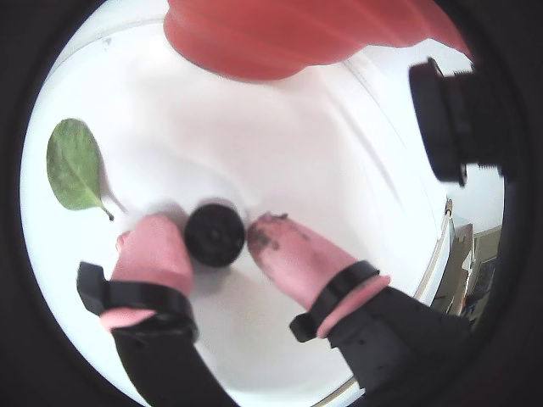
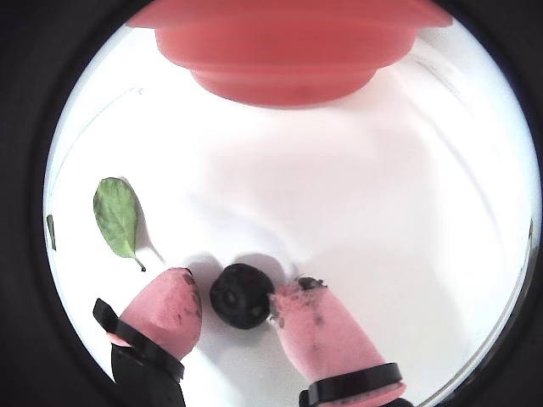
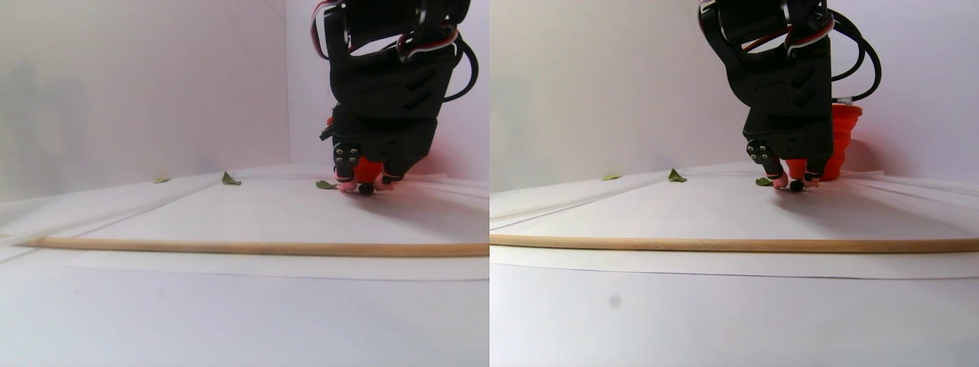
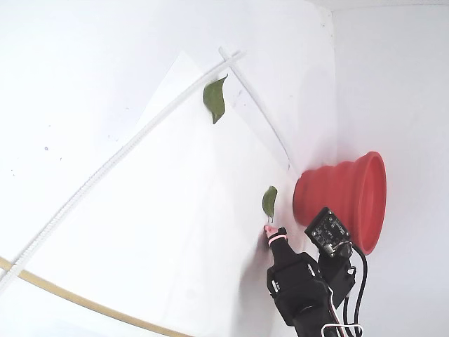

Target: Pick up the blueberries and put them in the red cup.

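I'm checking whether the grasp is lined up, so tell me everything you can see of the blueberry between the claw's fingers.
The blueberry is a small, round, near-black ball with a matte, faintly dimpled skin and a puckered crown facing the camera in both wrist views. It sits on the white table, between the pink fingertips of the claw. The right fingertip seems to touch it; the left one stands just beside it. It is not lifted. The red cup stands beyond it.
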Controlling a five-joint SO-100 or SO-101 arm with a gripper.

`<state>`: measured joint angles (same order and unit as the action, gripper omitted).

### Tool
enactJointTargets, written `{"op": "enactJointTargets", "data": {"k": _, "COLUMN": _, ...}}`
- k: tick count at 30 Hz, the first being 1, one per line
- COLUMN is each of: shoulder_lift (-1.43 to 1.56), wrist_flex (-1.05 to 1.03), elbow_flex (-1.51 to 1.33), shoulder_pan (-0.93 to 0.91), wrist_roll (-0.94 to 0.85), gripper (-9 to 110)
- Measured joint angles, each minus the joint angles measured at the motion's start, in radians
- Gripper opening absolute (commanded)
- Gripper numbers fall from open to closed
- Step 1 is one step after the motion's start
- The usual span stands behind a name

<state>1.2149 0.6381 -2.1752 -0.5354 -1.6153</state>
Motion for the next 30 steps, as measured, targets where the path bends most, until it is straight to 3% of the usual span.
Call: {"op": "enactJointTargets", "data": {"k": 30, "shoulder_lift": -0.035, "wrist_flex": 0.026, "elbow_flex": 0.020, "shoulder_pan": 0.000, "wrist_roll": -0.029, "gripper": 11}}
